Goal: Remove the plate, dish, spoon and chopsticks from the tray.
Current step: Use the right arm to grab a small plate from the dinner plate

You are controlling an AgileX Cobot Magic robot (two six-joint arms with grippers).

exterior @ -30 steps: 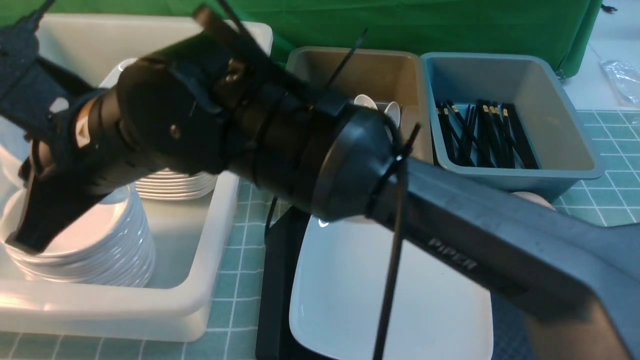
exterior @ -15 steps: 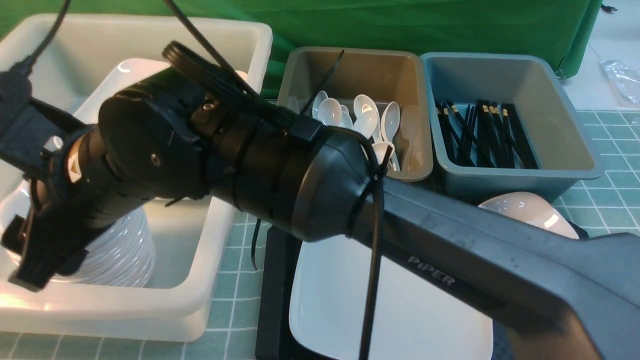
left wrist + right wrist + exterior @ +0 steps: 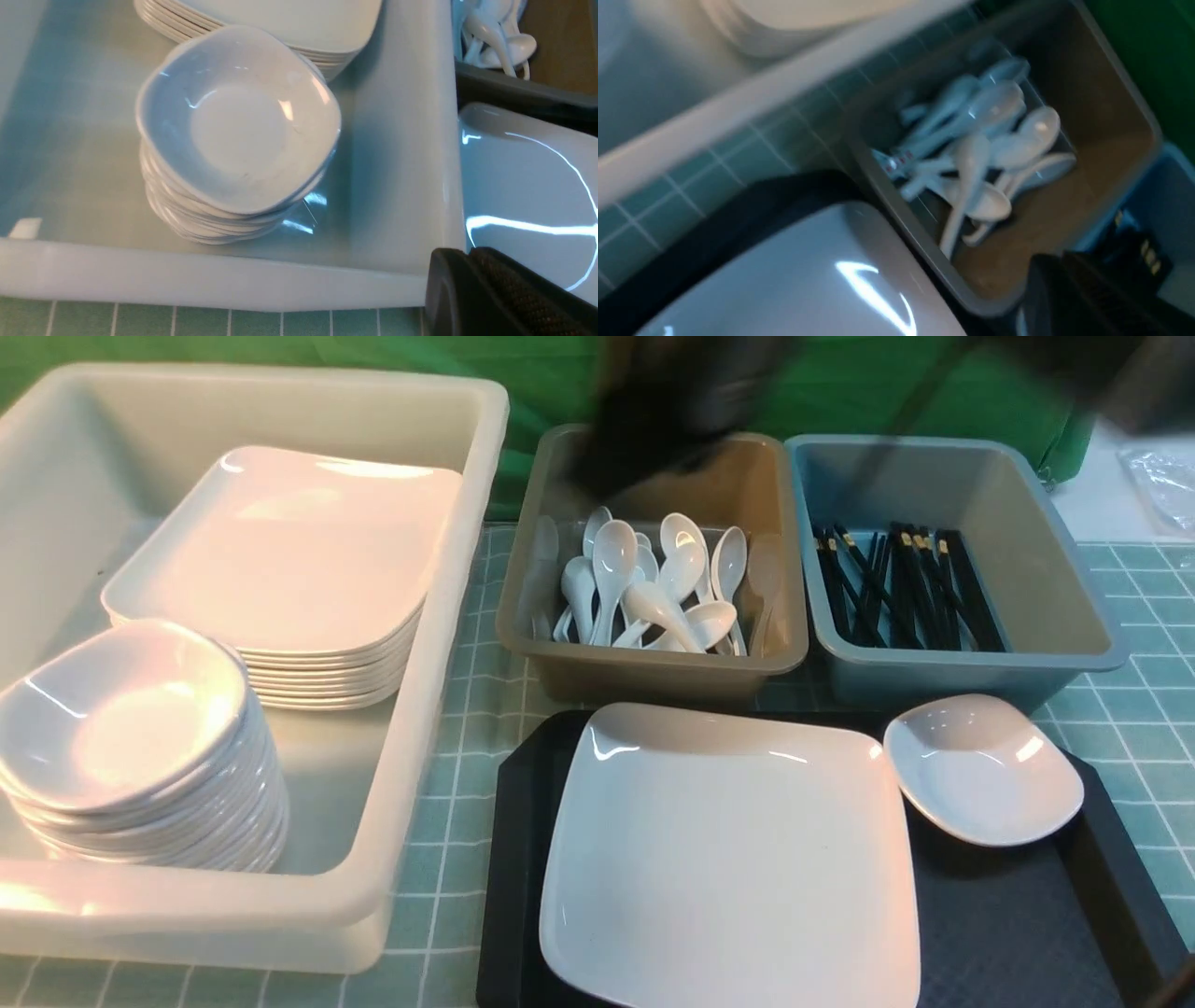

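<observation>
Large white square plate [image 3: 728, 859] lies flat on black tray [image 3: 1008, 933]; small white dish [image 3: 983, 768] sits upright just beside its far right corner.

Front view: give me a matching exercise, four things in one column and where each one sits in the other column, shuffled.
Things
1. plate
2. spoons
3. chopsticks
4. stack of small dishes

Places
A. in the blue bin
B. on the tray
C. in the white tub
D. in the grey bin

Pairs: 1-B, 2-D, 3-A, 4-C
</observation>
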